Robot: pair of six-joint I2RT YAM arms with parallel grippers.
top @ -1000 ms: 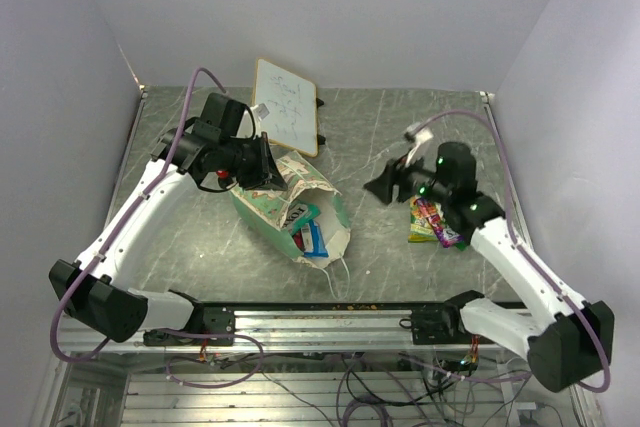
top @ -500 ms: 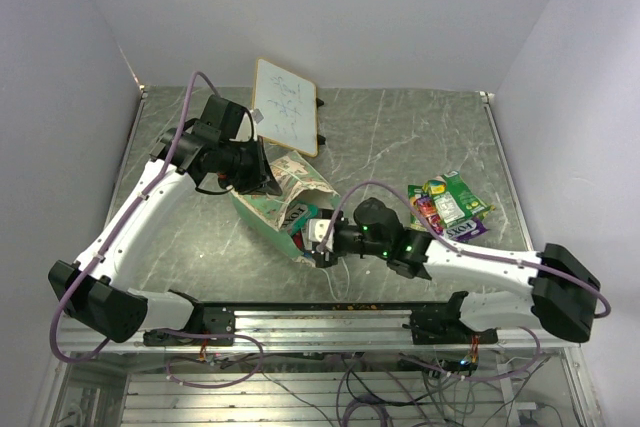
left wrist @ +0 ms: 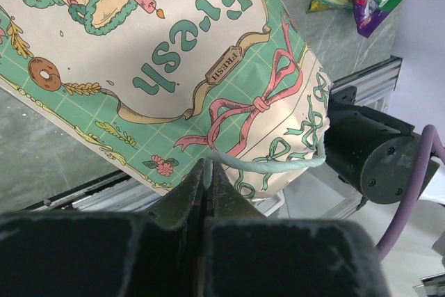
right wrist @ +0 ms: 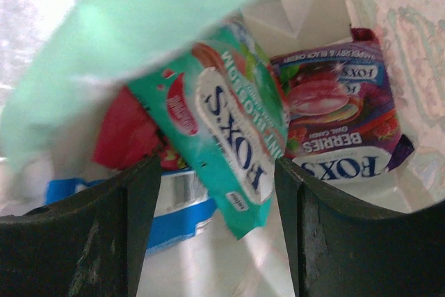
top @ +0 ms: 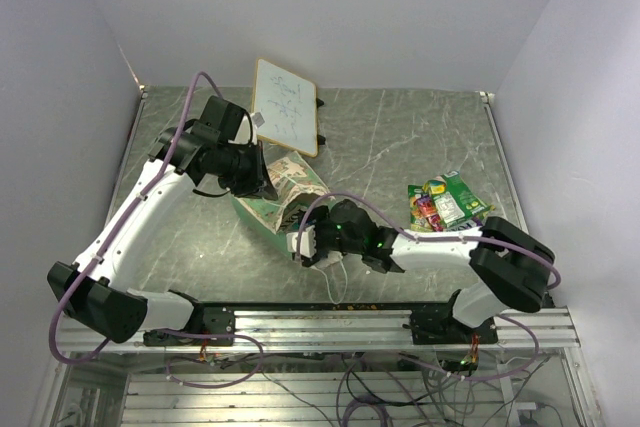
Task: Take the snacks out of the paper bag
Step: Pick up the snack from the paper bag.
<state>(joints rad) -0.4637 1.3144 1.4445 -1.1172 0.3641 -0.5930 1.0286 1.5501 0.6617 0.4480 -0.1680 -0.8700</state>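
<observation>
Left hand (left wrist: 206, 172) pinching paper bag (left wrist: 174, 67) string (left wrist: 271, 165); right hand (right wrist: 217, 179) spread inside bag mouth, flanking teal packet (right wrist: 240, 126).

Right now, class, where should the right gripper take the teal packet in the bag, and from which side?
Take the teal packet by its near free end, coming straight in through the mouth of the bag. It hangs tilted between the fingers of the open right gripper, so closing across its width likely suffices.
</observation>
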